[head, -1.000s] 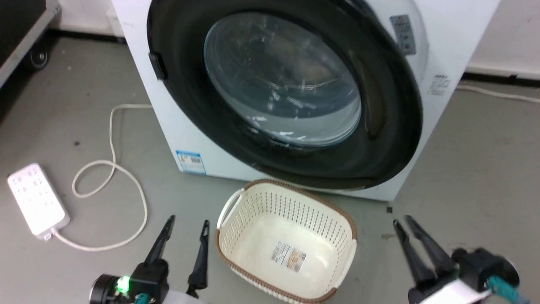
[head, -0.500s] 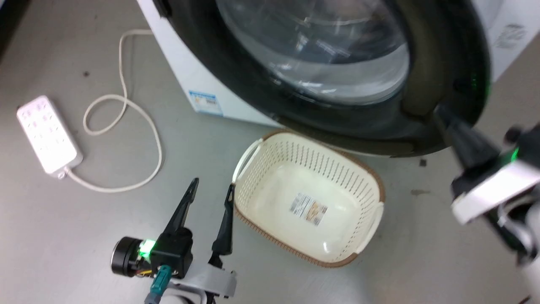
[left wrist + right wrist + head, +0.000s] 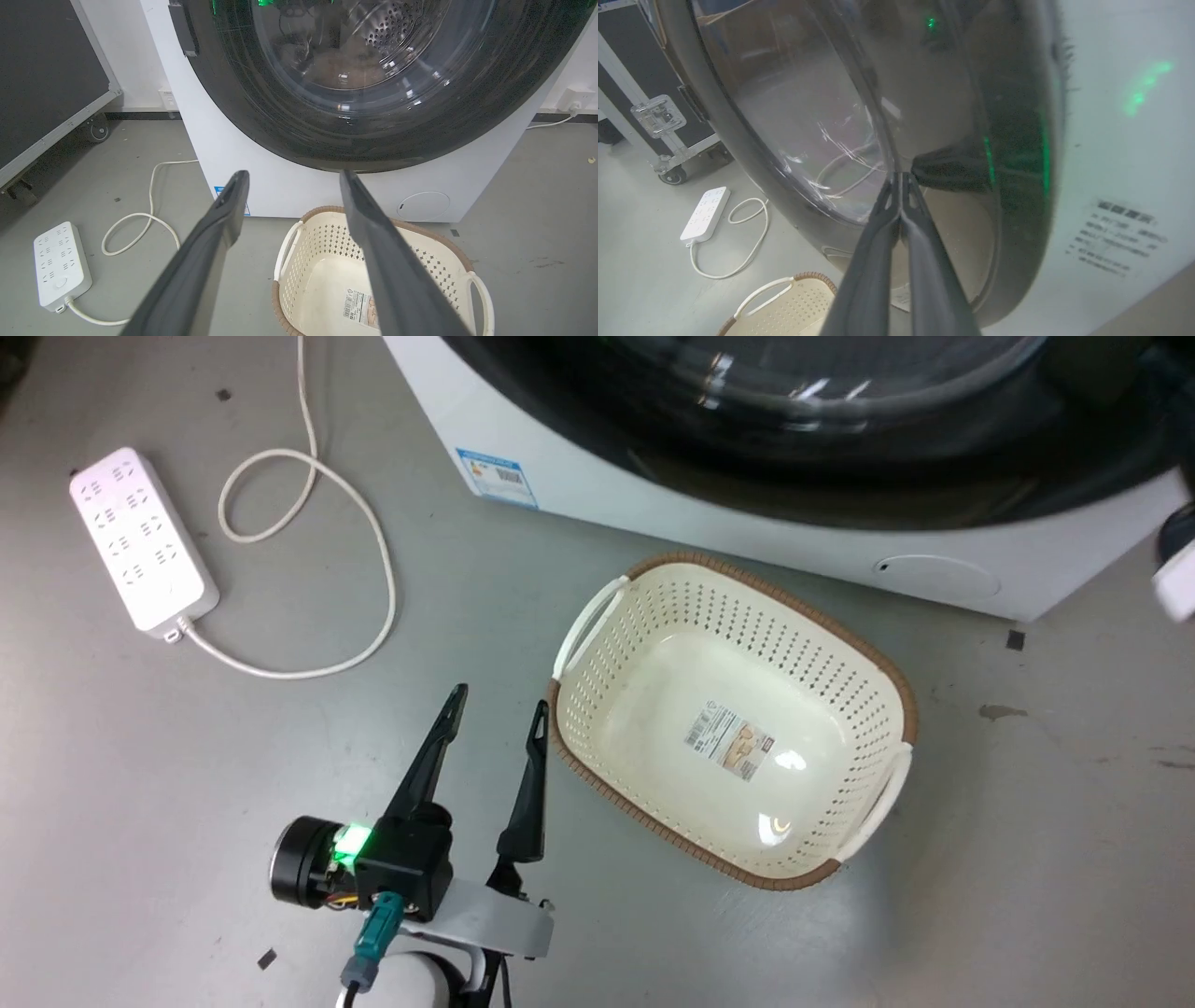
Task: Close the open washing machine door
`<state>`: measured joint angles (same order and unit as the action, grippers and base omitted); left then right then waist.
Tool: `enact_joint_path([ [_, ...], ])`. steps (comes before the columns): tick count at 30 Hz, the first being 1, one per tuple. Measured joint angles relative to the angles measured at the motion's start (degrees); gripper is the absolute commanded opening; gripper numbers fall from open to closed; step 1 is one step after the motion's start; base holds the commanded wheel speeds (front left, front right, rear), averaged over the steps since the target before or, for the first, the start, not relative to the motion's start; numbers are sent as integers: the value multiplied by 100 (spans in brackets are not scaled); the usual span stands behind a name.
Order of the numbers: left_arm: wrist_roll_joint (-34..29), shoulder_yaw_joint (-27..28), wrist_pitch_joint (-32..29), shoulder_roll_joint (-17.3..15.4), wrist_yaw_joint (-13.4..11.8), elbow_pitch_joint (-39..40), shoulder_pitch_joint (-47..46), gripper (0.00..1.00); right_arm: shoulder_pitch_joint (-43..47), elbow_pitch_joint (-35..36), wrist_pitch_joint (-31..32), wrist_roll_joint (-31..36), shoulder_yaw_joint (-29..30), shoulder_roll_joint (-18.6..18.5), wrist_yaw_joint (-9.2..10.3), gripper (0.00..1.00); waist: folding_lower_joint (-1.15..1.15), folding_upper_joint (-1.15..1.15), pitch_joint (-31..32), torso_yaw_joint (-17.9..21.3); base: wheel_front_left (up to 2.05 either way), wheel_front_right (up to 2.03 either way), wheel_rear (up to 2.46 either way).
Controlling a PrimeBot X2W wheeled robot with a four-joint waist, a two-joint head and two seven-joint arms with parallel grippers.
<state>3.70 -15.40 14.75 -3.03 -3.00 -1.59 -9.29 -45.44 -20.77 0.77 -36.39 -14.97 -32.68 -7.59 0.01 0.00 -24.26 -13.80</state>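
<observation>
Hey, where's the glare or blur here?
Head view: glare spots inside the basket, a white blur at the right edge. Right wrist view: green glow on the washing machine and the washing machine door. Left wrist view: sharp, green glint on the glass.

Your right gripper point(image 3: 901, 176) has moved from beside the laundry basket point(image 3: 653, 616) to the washing machine door point(image 3: 784, 116), fingers now pressed together, tips at its window's edge. The door has swung in toward the washing machine point(image 3: 653, 506), uncovering the small round hatch point(image 3: 938, 577). Your head camera tipped downward.

Laundry basket point(image 3: 644, 653) before washing machine point(image 3: 653, 509)
</observation>
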Motion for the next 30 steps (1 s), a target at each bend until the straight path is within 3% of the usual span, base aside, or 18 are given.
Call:
enact_joint_path([
  [10,16,-63,0,7,-62,-40,-25,100,-532,-881,-67,96,-19,168,-62,0,-1,0,-1,-61,0,0,0],
  [15,60,8,0,9,-56,-99,-9,100,-469,-1092,-455,109,-102,268,-38,0,-1,0,342,36,0,0,0],
  [16,62,31,0,9,-48,-111,-2,100,-427,-1100,-558,119,-102,292,-32,19,-1,0,411,58,0,0,0],
  [17,60,62,0,10,-34,-131,3,100,-364,-1103,-676,151,-111,316,-19,51,-1,0,488,83,0,0,0],
  [18,60,100,0,11,-25,-144,13,100,-280,-1093,-783,212,-134,342,1,100,-1,0,569,110,0,0,0],
  [24,64,353,0,-19,97,-207,277,100,649,-806,-1184,325,-120,734,7,100,-2,0,1128,326,0,0,0],
  [30,257,572,0,-33,216,-339,567,100,1791,-93,-1408,994,305,1136,5,100,-3,0,1681,632,0,0,0],
])
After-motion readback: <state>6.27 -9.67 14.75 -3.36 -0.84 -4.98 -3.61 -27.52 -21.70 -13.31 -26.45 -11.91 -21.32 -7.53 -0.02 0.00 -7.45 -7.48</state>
